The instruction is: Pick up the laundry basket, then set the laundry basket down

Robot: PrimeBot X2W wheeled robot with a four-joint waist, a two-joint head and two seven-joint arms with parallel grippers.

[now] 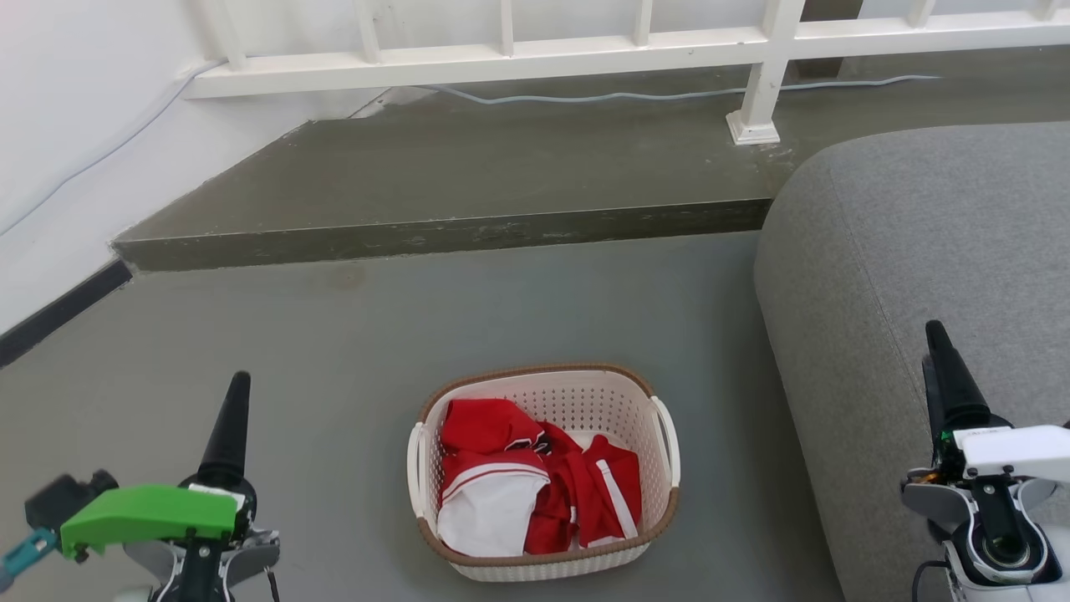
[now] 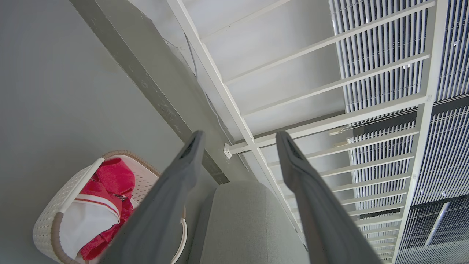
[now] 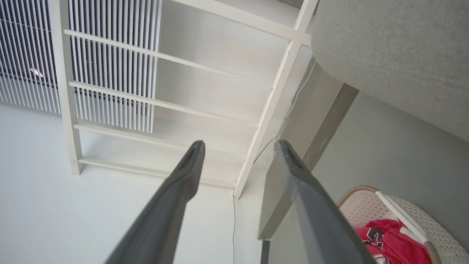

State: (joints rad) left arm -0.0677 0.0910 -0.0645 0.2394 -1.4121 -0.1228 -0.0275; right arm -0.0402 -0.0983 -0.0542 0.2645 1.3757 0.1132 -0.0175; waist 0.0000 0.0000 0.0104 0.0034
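Grey floor (image 2: 55,91); laundry basket (image 2: 45,223) partly hidden behind left end effector (image 2: 239,135).

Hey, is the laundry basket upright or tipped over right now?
Upright: the laundry basket rests flat on the grey floor, its brown rim facing up, with red-and-white clothes lying inside.

On my feed the left gripper (image 1: 240,383) has two long, tapering fingers (image 2: 172,198): black from the head camera, matte grey close up, each with a darker recessed pad near the tip. Its wrist wears a bright green cover (image 1: 146,512), with a black block (image 1: 63,495) and a teal fitting (image 1: 25,553) beside it. The right gripper (image 1: 936,334) has the same dark fingers, under a white cover (image 1: 1016,450). Below that I see grey-white housing, a round black socket (image 1: 1003,548) and a thin black cable (image 1: 919,577).
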